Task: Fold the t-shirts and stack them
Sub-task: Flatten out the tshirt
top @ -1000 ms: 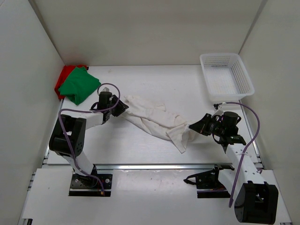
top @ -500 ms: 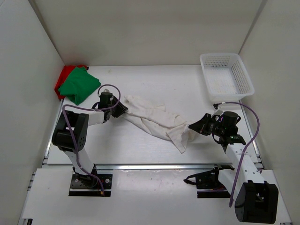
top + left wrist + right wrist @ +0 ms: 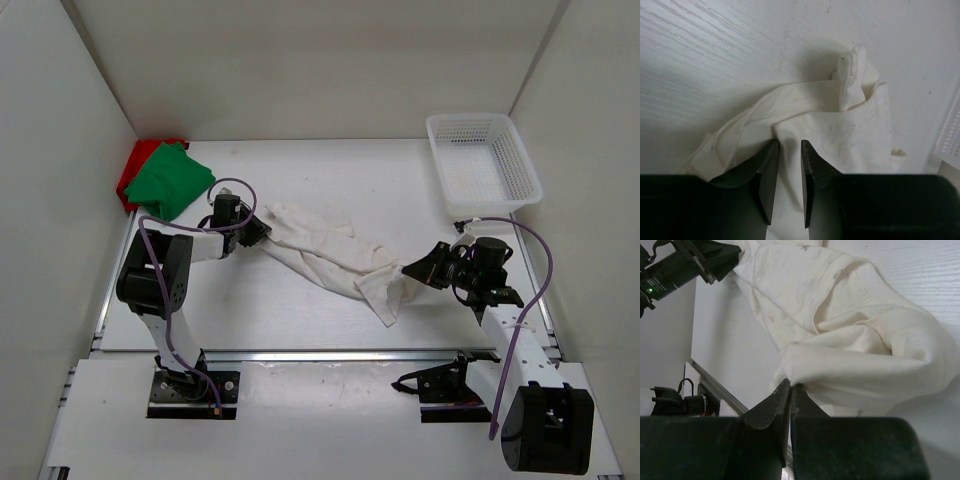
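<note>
White t-shirt: top view, bunched in a diagonal rope from center-left to lower right of center. Pinched at right end by right gripper, left gripper closing on left end, prob. to pull it out flat before folding. Green t-shirt over red t-shirt at upper left, both folded, so likely the stack spot.

Left wrist view: jaws nearly closed, thin fold of cloth lying btwn them, rest of shirt fanning toward upper right.

Right wrist view: jaws pressed together on a fold at center, shirt bulk above and to the right.
</note>
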Motion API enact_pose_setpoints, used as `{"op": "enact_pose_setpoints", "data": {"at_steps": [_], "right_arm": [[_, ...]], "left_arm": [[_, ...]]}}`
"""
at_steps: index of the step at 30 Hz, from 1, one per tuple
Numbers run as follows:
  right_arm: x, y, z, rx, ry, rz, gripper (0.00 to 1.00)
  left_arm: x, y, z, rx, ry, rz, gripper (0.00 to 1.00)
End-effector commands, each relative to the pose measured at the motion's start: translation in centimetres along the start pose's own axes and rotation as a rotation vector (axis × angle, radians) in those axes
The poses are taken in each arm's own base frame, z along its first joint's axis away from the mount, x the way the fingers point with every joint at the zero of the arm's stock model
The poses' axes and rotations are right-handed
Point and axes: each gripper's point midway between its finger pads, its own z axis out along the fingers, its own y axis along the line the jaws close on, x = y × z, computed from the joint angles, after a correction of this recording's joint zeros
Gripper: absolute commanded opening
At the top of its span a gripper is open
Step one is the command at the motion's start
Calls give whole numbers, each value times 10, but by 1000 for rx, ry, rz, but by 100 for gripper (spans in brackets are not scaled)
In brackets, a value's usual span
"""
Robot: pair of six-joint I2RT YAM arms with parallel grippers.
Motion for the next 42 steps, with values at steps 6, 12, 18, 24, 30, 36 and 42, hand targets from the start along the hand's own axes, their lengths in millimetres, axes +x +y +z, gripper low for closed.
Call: {"op": "enact_pose_setpoints", "data": {"at_steps": [6,12,18,24,30,36,42], "right_arm": [[-14,12,2,-31,-27,-39,0],[-12,12,2,-36,-21,-37,0],[-12,13,2,-38,-24,-30,0],[-15,10,1,-28,-41,-38,0],[-10,9,2,-33,-35,-31,0],[-13,12,2,-42,-37,-25,0],[-32,25,11,-77,-69,-8,0]], "left_arm": [[-26,-24,1,59,-69,7,22],[-24,-32,4,75,-42,22,25],[-18,-12,4,28,-25,22,33],[-8,2,7,-17,-7,16,33],[-5,-6,12,-2,-9,31,29],[0,-4,15,-4,9,22,10],[-40,-40,-6,53,-61,15,0]]}}
